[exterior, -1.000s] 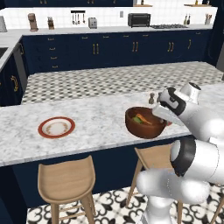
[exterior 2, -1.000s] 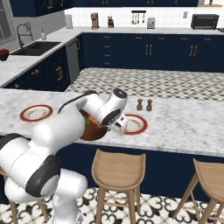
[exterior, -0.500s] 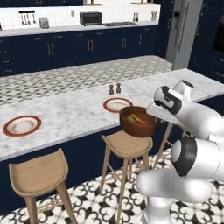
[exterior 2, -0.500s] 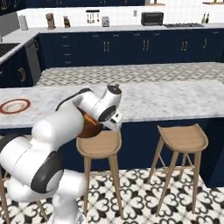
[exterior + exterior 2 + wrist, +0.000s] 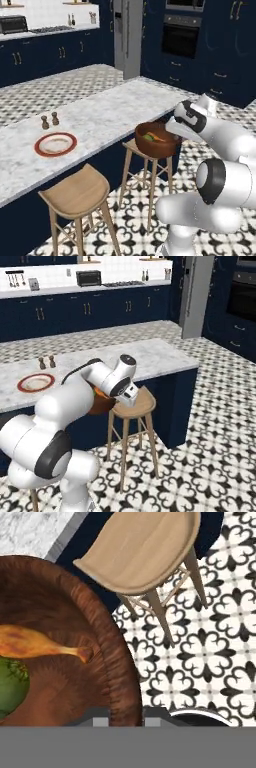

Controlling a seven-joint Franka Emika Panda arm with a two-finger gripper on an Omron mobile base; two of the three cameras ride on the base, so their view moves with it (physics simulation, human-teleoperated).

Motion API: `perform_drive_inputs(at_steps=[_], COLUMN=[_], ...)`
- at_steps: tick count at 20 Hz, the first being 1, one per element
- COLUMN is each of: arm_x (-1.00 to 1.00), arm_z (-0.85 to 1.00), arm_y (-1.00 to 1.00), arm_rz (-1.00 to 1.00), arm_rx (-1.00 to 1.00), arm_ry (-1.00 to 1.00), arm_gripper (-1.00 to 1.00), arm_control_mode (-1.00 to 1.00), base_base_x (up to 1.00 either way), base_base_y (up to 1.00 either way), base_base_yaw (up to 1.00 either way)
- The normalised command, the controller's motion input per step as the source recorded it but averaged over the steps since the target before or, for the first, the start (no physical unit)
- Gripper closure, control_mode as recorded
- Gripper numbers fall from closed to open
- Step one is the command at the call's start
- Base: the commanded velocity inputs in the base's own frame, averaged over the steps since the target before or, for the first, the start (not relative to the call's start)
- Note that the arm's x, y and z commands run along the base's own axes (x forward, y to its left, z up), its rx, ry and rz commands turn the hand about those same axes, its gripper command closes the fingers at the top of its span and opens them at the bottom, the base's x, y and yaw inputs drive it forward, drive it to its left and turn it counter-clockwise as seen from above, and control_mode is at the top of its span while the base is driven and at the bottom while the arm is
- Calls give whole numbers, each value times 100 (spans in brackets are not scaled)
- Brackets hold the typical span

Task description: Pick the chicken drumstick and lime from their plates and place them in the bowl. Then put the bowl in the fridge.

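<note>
The end effector [image 5: 119,714] is clamped shut on the rim of the bowl [image 5: 156,140], one finger tip on each side of the thick wall, and the bowl hangs in the air beside the tabletop [image 5: 105,117], above a wooden stool [image 5: 145,150]. Inside it lie the chicken drumstick [image 5: 37,643] and the lime [image 5: 11,684], side by side on the bowl's floor (the drumstick's thin bone end points toward the gripped wall). The bowl looks like solid wood, so it should be stiff, sturdy and fairly heavy for its size, and a pinch on one edge leaves most of that weight hanging off to one side; it will likely want to tip about the fingers if the hand swings fast or rolls. The wall's ribbed grain should give decent friction, and its thickness gives the tips a firm purchase. The contents are loose: the round lime would probably roll at any tilt, the drumstick slide less readily, so the rim is best kept level. The fridge [image 5: 128,36] stands well apart at the far end of the kitchen, its doors looking closed, and one empty plate [image 5: 55,144] rests on the tabletop near two small shakers [image 5: 49,120].
</note>
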Motion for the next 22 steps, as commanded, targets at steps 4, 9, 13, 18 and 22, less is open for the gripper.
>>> perform_drive_inputs(at_steps=[4, 9, 13, 18, 22], arm_x=[0, 0, 0, 0, 0], arm_z=[0, 0, 0, 0, 0], arm_y=[0, 0, 0, 0, 0], arm_rz=[0, 0, 0, 0, 0], arm_rx=[0, 0, 0, 0, 0], arm_ry=[0, 0, 0, 0, 0], arm_gripper=[100, 100, 100, 100, 100], arm_control_mode=[100, 100, 100, 100, 100], base_base_x=[16, 65, 96, 100, 100], base_base_y=[-69, -84, -87, -88, -69], base_base_yaw=[-64, -49, -35, -5, 0])
